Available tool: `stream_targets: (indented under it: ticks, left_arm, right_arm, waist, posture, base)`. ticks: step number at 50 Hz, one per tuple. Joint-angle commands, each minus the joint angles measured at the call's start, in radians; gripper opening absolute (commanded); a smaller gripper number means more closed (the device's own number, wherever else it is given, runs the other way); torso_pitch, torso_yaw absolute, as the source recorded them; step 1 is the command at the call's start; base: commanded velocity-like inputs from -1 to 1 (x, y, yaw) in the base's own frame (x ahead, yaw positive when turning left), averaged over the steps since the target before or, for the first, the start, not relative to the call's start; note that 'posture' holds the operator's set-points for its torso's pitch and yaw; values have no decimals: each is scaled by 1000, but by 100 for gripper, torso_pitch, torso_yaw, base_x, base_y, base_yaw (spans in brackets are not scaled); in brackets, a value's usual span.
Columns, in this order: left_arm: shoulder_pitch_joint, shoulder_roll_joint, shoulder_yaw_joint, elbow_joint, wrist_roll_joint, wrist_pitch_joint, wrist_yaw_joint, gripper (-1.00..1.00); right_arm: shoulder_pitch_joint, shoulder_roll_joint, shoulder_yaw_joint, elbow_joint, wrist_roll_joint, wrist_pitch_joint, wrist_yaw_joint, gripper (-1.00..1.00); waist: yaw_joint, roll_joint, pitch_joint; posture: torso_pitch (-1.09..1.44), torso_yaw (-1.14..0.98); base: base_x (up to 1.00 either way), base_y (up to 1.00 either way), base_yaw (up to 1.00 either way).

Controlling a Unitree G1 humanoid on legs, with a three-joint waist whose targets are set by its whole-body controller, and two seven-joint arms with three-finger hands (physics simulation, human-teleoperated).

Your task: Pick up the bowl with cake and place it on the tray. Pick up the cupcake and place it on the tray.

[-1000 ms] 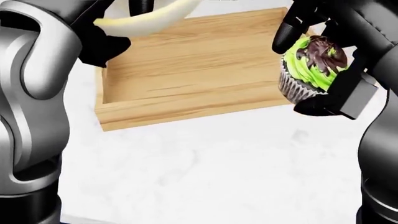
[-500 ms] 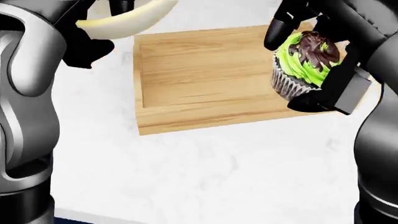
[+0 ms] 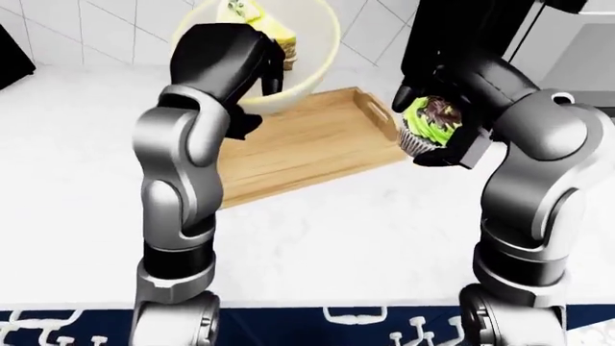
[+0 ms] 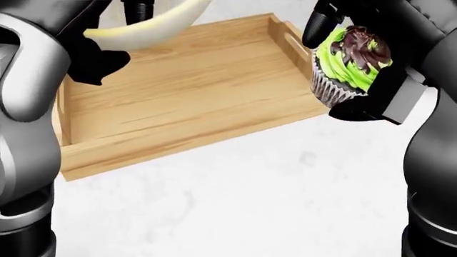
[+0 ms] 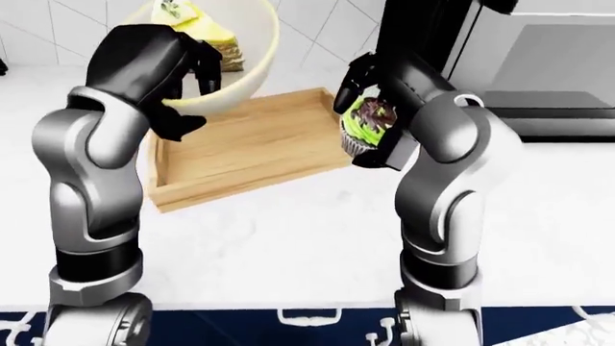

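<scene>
Right robot hand grips cupcake; left robot hand holds bowl above tray

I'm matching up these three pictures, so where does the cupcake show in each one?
Left-eye view: cupcake right of centre, upper half, in the right hand.
Head view: upper right.
Right-eye view: just right of centre, upper half.
Shared landmark: the wooden tray, directly left of the cupcake in every view.

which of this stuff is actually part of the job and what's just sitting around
Part of the job:
bowl with cake, held up in the left hand
cupcake, held in the right hand
wooden tray, nothing set on it yet

Just there:
white countertop
tiled wall
oven
</scene>
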Motion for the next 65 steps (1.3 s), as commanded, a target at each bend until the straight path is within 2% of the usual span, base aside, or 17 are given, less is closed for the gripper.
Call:
stream_targets:
  ticks: [1, 9, 18, 29, 50, 65]
  left_arm:
    - [-43, 17, 8, -48, -4, -14, 24, -100]
    - [-5, 2, -4, -115, -9, -24, -52, -100]
    - [58, -17, -11, -117, 10, -66, -51, -100]
    - [98, -8, -1, -57, 5, -88, 9, -100]
    - [146, -19, -6, -79, 2, -90, -50, -100]
    - [171, -16, -4, -64, 20, -95, -56, -100]
  right_arm:
    - [-32, -5, -12, -20, -7, -12, -23, -100]
    - [-45, 1, -9, -12, -10, -13, -24, -100]
    - [-42, -3, -13, -12, 0, -13, -31, -100]
    - [-34, -1, -13, -13, 1, -15, -36, -100]
    - [-30, -2, -14, -9, 6, -18, -46, -100]
    - [-31, 0, -12, -9, 6, -16, -49, -100]
  waist:
    - [-3, 1, -30]
    - [-1, -2, -31]
    - [0, -1, -33]
    - [1, -1, -39]
    - [1, 2, -42]
    - [0, 6, -44]
  posture:
    - [0, 0]
    - [0, 0]
    - [0, 0]
    - [0, 0]
    - [0, 0]
    - [0, 0]
  base:
    - [0, 0, 0]
    - [0, 0, 0]
    - [0, 0, 0]
    - [0, 0, 0]
    - [0, 0, 0]
    - [0, 0, 0]
